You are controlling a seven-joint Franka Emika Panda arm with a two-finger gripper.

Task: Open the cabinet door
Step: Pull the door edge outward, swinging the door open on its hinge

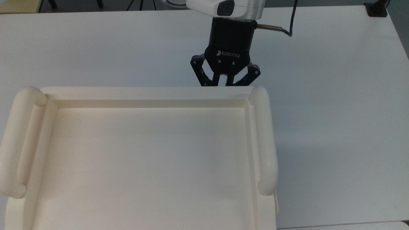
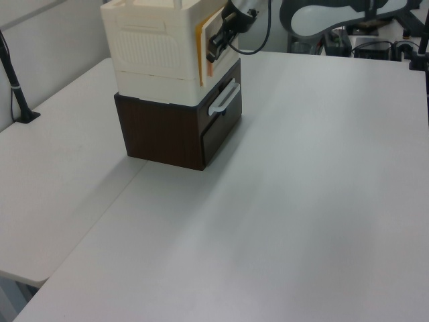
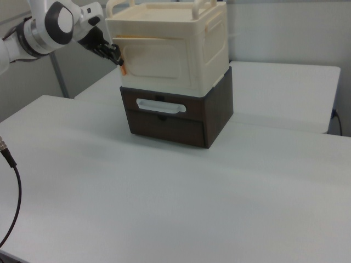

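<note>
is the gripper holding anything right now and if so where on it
Yes, it appears so. The gripper is closed on the cabinet door, gripping the orange tab at its free edge on the right view's left; the door stands slightly ajar from the cream cabinet.

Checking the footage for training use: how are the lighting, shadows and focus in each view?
Top view: even light, a soft shadow on the table right of the cabinet top, pincer lettering sharp. Left view: diffuse light, faint sheen on the table. Right view: soft, dark wooden base still readable.
</note>
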